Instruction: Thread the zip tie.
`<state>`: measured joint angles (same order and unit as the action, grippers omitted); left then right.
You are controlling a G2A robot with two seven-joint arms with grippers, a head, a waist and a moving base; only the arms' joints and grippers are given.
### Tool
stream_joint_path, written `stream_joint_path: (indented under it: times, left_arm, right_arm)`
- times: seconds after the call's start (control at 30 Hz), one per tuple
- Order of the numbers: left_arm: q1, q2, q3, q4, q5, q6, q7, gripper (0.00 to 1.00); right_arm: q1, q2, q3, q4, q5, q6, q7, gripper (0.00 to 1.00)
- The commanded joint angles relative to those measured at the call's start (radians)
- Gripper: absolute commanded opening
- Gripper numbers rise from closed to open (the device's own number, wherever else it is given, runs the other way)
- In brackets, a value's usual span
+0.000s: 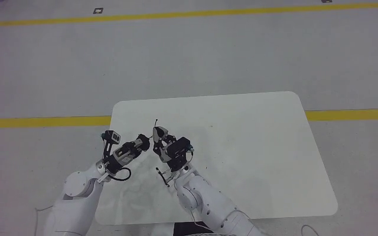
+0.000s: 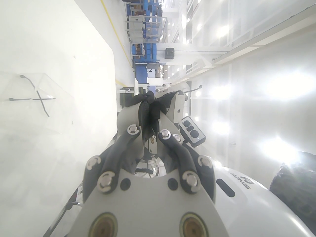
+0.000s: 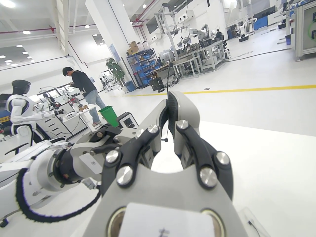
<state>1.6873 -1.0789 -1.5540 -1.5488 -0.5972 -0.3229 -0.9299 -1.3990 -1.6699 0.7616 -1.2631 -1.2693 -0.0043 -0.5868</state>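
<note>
Right pincer (image 3: 168, 109): pressed shut on the zip tie (image 3: 167, 87), held up over the left part of the table (image 1: 248, 147).
Zip tie: black and thin, pinched partway along by my right fingers. One end stands out past the fingertips; the other hangs back between them toward my wrist.
Left pincer (image 2: 147, 107): black pads pressed together, tip just beside my right pincer. Whether it grips anything I cannot tell.
Spare ties (image 2: 32, 97): a few black ones crossed inside a clear pouch (image 2: 59, 85) lying flat on the table, apart from both pincers.
</note>
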Motion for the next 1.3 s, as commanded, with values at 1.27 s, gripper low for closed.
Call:
stream_joint_path:
  times: [1.27]
  left_arm:
    - [0.000,0.000,0.000,0.000,0.000,0.000,0.000,0.00]
  right_arm:
    - [0.003,0.003,-0.007,-0.004,-0.006,-0.024,0.014,0.00]
